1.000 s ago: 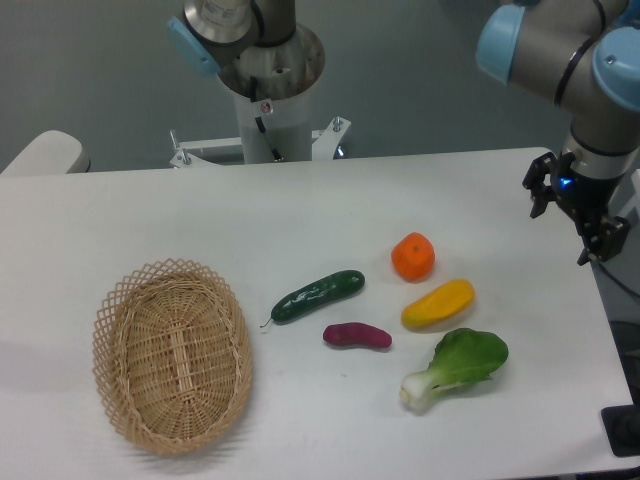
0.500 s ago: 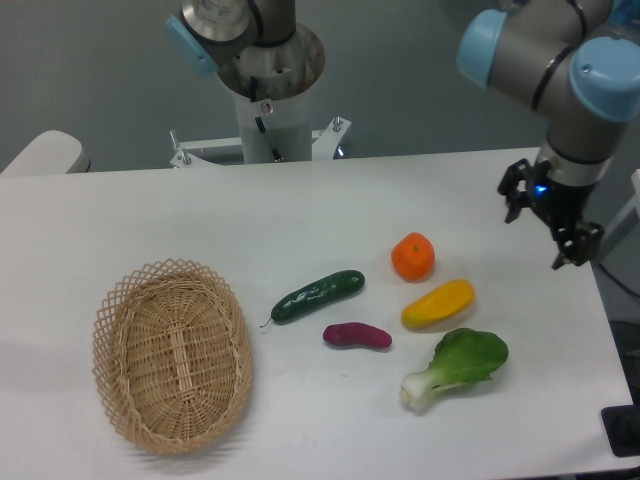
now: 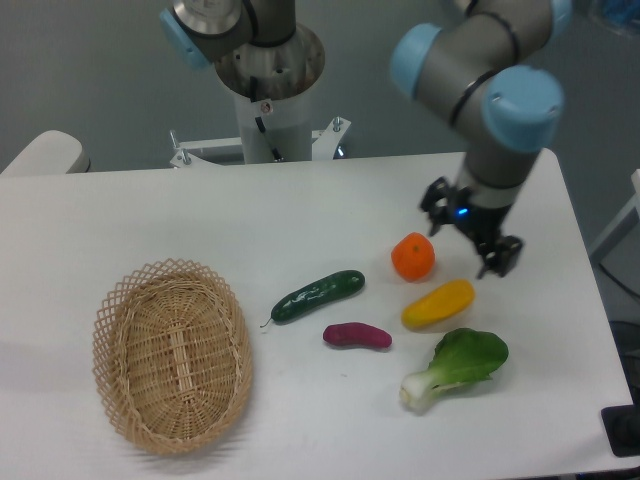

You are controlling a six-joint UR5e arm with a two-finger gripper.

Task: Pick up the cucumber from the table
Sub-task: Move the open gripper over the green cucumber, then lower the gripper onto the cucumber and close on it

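The cucumber (image 3: 318, 295) is a slim, dark green, glossy vegetable lying at a slant on the white table (image 3: 300, 220), near its middle, thin stem tip pointing lower left. My gripper (image 3: 464, 238) hangs above the table to the cucumber's right, just right of an orange fruit. Its two black fingers are spread apart with nothing between them. The gripper is well clear of the cucumber.
An orange fruit (image 3: 413, 257), a yellow vegetable (image 3: 438, 303), a purple sweet potato (image 3: 357, 336) and a leafy bok choy (image 3: 456, 367) lie right of the cucumber. A wicker basket (image 3: 172, 353) sits at the left. The arm's base (image 3: 270, 80) stands behind the table.
The arm has swung left from the table's right edge, carrying the open gripper to a spot beside the orange fruit. The objects on the table have not moved.
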